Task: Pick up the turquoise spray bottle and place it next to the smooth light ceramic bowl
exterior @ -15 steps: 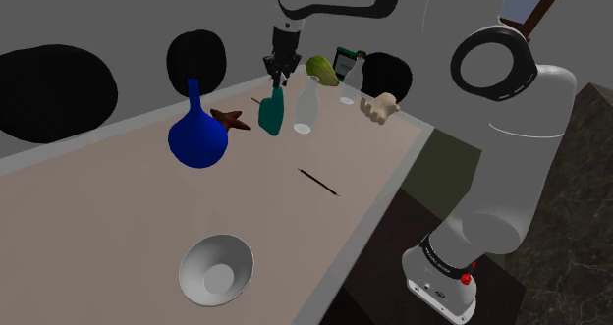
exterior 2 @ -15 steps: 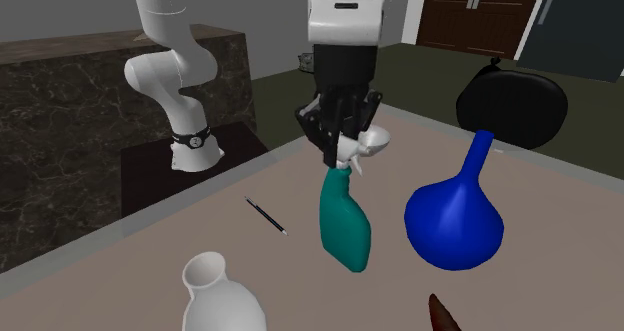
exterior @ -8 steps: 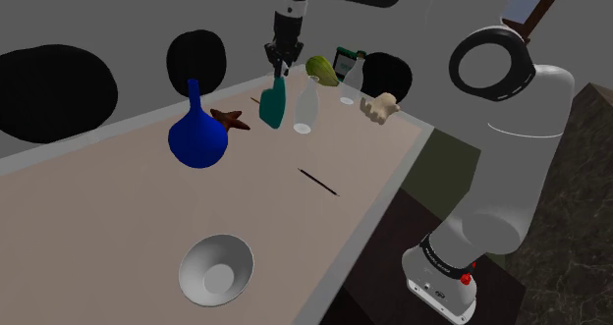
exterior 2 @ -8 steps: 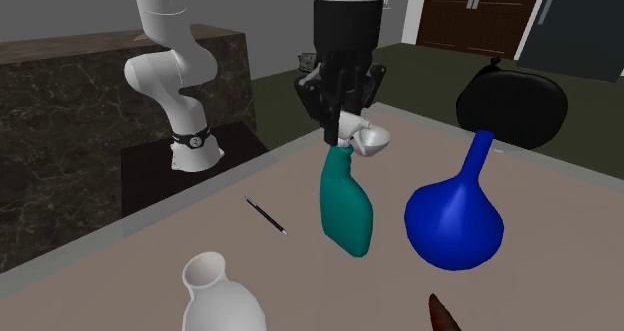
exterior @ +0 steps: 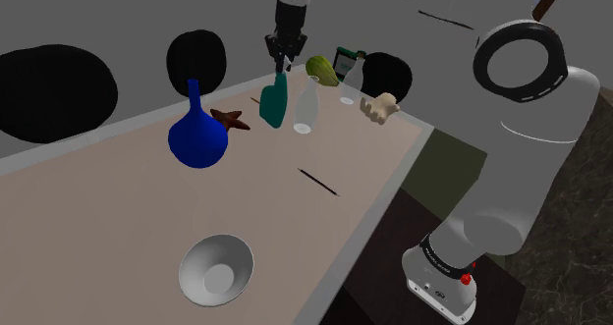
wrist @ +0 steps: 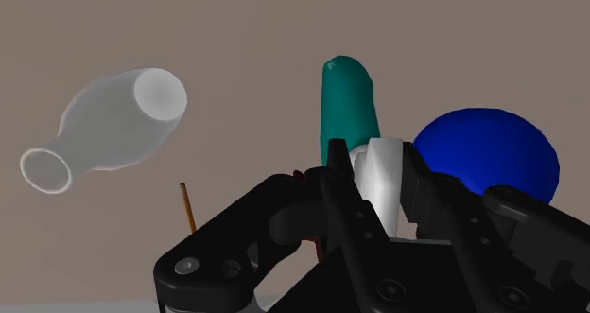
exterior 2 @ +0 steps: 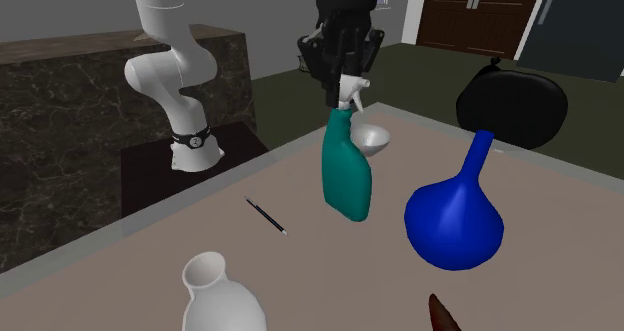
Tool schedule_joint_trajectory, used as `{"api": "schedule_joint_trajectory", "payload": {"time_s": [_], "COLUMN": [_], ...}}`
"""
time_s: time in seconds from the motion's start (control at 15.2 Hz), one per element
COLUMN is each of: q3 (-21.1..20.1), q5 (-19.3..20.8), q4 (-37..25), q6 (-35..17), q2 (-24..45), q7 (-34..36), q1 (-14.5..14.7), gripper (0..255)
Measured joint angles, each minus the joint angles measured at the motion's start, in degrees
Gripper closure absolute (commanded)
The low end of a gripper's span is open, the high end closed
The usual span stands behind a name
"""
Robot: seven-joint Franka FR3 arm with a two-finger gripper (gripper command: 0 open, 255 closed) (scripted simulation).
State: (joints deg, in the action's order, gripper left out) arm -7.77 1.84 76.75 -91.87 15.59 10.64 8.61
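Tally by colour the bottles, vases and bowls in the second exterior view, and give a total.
Turquoise: 1, the turquoise spray bottle with a white head, clasped in the claw.
Blue: 1, the round-bellied blue vase with a narrow neck.
White: 2, the smooth white bowl and the white wide-mouthed vase.
Total: 4.

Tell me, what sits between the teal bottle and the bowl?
Nothing: in the shoulder view the table between the bottle and the bowl is bare. The blue vase and the pen lie off to either side.
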Motion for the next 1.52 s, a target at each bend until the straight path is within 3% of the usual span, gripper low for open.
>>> {"api": "schedule_joint_trajectory", "payload": {"time_s": [0.59, 1.19, 1.52], "q3": [-3.35, -7.66, -10.83], "q5": [-1.69, -3.81, -5.16], "q4": [11.74, 15.97, 15.06], "q6": [1.46, 5.43, 9.08], "q2": [-13.36, -21.88, -24.9], "q7": [7.49, 16.03, 21.9], "q1": [3.94, 8.15, 10.71], "gripper": [255, 255, 255]}}
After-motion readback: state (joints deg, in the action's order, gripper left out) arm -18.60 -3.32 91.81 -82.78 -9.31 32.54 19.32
